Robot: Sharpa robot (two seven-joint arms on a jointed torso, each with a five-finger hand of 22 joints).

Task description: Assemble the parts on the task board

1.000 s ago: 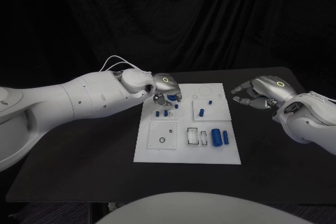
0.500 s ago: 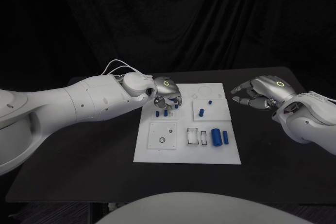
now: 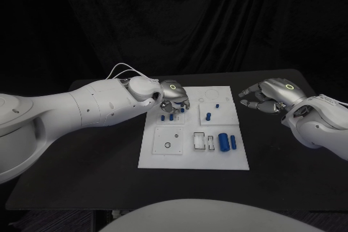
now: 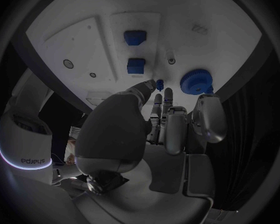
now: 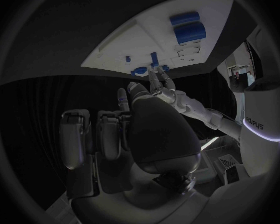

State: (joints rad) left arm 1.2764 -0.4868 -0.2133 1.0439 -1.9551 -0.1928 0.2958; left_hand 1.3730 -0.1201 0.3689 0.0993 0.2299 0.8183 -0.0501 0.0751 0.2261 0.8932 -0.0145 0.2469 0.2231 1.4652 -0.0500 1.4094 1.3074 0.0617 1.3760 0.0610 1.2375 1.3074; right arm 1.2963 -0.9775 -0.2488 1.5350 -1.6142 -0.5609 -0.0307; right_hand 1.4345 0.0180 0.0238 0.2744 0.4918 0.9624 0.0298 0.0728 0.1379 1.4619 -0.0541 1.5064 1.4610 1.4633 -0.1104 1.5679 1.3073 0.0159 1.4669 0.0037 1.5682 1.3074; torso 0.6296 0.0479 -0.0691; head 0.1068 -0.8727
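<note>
Fingertips [image 4: 159, 84] of my left hand [image 3: 172, 94] are part open around a small blue peg [image 4: 160, 84] over the task board [image 3: 194, 156], so I'm moving in to grasp it, right hand [image 3: 270, 96] hovering spread beside the board

The task board [image 3: 193, 159] lies in the middle of the surface [image 3: 87, 161]. The left hand [image 3: 174, 97] is over the board's far left corner, just above two small parts [image 3: 171, 118]. More small parts [image 3: 208, 116] stand to the right of those. Two bigger parts [image 3: 227, 141] lie side by side on the near right part of the board. The right hand [image 3: 267, 97] is off the board's far right edge, well apart from the left hand.
</note>
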